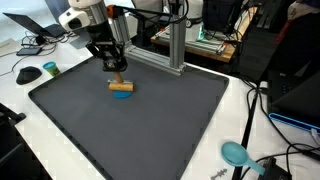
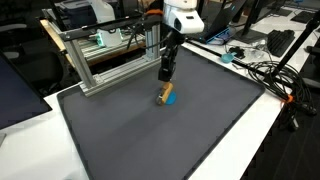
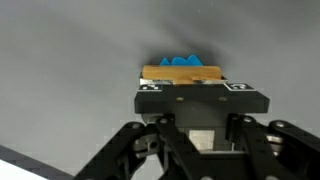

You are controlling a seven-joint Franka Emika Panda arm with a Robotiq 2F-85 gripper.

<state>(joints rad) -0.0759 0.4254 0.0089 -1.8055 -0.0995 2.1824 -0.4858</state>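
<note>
Wooden block is held in the upright arm's downward-pointing gripper.

The arm is white, with rounded links, in both exterior views. Its gripper is black. The wrist view shows black angular linkages, a flat black bar and two small white square markings.

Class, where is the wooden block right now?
In an exterior view the wooden block is held in the gripper above the grey mat.
</note>
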